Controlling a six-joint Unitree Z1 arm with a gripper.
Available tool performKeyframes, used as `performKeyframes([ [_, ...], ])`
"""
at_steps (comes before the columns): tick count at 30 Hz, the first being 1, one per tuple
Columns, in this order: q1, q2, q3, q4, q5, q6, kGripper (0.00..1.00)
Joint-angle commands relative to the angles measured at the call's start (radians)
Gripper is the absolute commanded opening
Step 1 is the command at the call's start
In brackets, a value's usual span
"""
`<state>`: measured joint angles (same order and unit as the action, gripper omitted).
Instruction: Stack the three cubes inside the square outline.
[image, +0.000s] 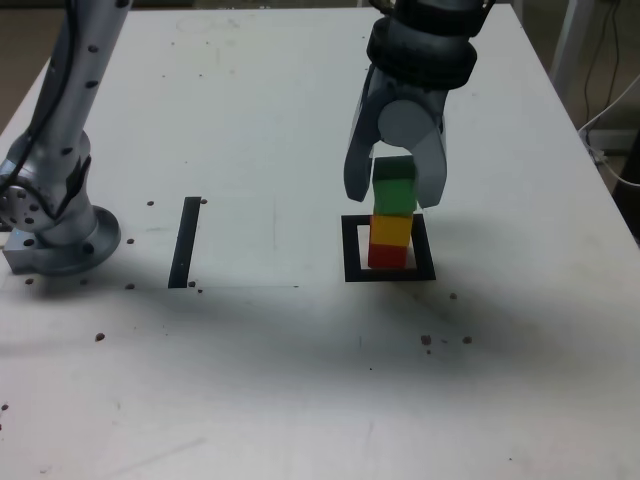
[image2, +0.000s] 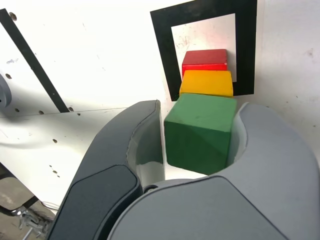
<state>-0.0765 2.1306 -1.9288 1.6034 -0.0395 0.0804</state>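
From where I watch, the green cube (image: 394, 190) sits between the two fingers of my hand (image: 395, 194), at the top of the stack. The yellow cube (image: 391, 231) is directly beneath it, and the red cube (image: 388, 256) is at the bottom, within the square outline (image: 353, 272) on the tabletop (image: 270, 370). The column isn't perfectly flush: in the exterior view the yellow cube sits a touch to the right of the red one.

My hand is spread a little wider than the green cube. In the wrist view I can see a thin, pale gap between one finger and the cube, so I don't have it pinched. The other finger is right beside the opposite face; whether it touches, I can't tell.

The exterior view gives me the order of the column and the outline's near edge below it, along with the grey arm base (image: 62, 235) on that view's left. The wrist view shows me the tops of all three cubes and the green cube's place between the fingers, but the cubes and hand cover part of the outline. The black strip (image: 185, 242) shows in both.
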Motion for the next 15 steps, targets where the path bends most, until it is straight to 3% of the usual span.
performKeyframes([
  [1,0.0,0.005,0.003,0.028,-0.001,0.002,1.0],
  [15,0.0,0.016,0.023,0.029,-0.021,0.013,1.0],
])
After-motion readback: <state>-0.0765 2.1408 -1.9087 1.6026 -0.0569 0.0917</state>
